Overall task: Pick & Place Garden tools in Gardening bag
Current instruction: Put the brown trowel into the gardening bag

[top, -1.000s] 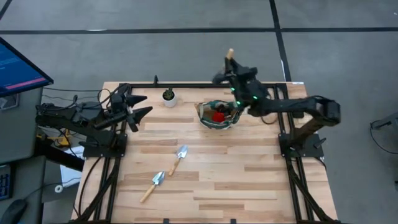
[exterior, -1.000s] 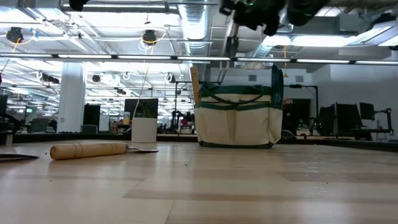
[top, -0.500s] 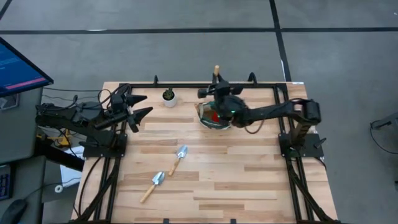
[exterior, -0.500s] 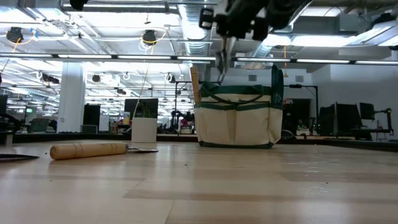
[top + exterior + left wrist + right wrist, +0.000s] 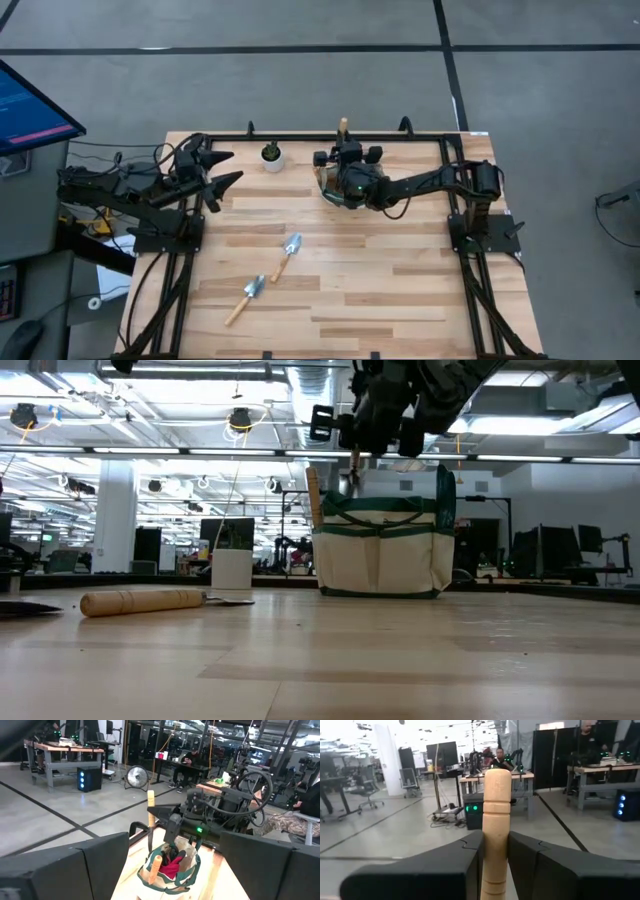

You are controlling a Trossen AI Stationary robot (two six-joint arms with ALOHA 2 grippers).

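Observation:
My right gripper (image 5: pixel 345 163) is shut on a trowel with a tan wooden handle (image 5: pixel 343 126), held upright over the gardening bag (image 5: pixel 385 552). The trowel's metal end (image 5: pixel 352 468) points down at the bag's mouth. The bag stands on its base at the table's far middle. Another wooden handle (image 5: pixel 156 868) sticks up out of it beside red cloth. Two more trowels (image 5: pixel 286 253) (image 5: pixel 247 297) lie flat on the table nearer the front. My left gripper (image 5: pixel 222 170) is open and empty at the table's far left. My right gripper pinches the trowel's wooden handle (image 5: pixel 496 827) between its two fingers (image 5: pixel 465 855), a little below the handle's free end. The fingers come about level from the table's front and lie across the handle. The trowel hangs upright, blade down, clear of the table, above the bag's opening.
A small white pot with a green plant (image 5: pixel 271 155) stands left of the bag near the far edge. A black frame rail (image 5: pixel 300 137) runs along the table's far edge. Bare wooden tabletop (image 5: pixel 400 280) lies to the right of the loose trowels.
My right gripper has carried the trowel toward the table's left and down, from higher up to directly over the bag. The trowel has stayed upright, and its metal end has come down to the bag's mouth.

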